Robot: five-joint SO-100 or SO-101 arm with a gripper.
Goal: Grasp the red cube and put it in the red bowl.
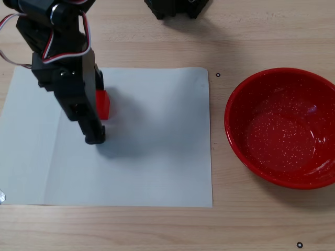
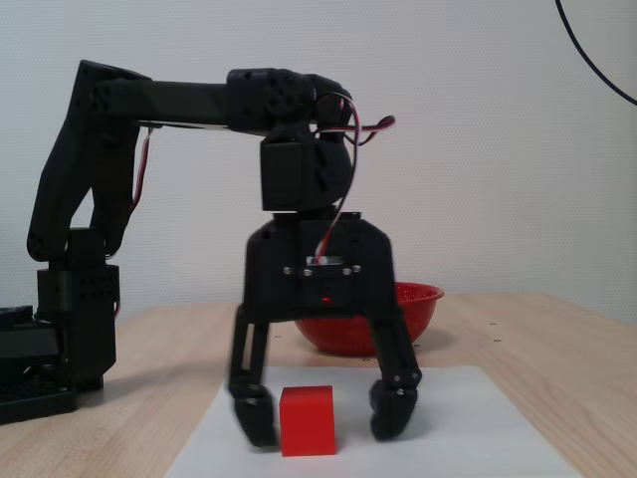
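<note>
Fixed views, one from above and one from table height, show the red bowl [image 1: 282, 128] resting on the wooden tabletop [image 1: 157, 225] at about 3 o'clock in the top-down picture, well apart from everything else; its speckled inside holds nothing. In the low view only part of the bowl's rim and wall [image 2: 423, 304] shows behind the arm. A white sheet of paper [image 1: 152, 157] lies flat on the tabletop, filling the left and middle of the top-down picture. The red cube [image 1: 102, 103] sits on that sheet toward 10 o'clock, half hidden under the black arm [image 1: 57, 57]; from table height the cube [image 2: 307, 420] stands square on the paper at 6 o'clock, with all of its front face showing. The pincer [image 2: 324, 422] hangs straight down over the cube with its two fingers spread wider than the cube and one on each side. The left fingertip [image 2: 255, 418], as the low view shows it, is just beside the cube's left face, and whether it touches cannot be told; the right fingertip [image 2: 395, 410] stands clearly apart from the right face, with white paper showing between. The tips reach down almost to the paper. So the pincer is released and straddles the cube without gripping it. From above, one finger [image 1: 95, 130] points toward 6 o'clock past the cube.
</note>
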